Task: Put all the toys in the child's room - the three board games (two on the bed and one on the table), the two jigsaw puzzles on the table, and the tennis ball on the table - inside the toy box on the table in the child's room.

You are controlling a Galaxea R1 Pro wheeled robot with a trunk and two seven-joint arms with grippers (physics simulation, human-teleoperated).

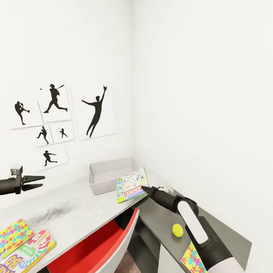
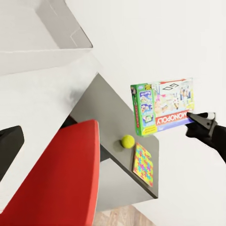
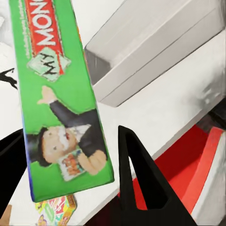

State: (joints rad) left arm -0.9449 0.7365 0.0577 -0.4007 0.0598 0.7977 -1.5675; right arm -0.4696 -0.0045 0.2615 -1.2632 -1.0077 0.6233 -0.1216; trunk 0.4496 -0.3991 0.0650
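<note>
Bright, even, sharp simulator light

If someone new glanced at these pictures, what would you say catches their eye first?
Probably the green, colourfully printed Monopoly game box, held in the air by the right pincer just in front of the shallow light grey toy bin on the pale desktop. Next, the bright red chair tucked under the desk, and the small yellow tennis ball on the lower dark grey section.

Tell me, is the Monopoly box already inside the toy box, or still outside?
Outside. The right gripper holds the Monopoly box in the air beside the toy box.
</note>
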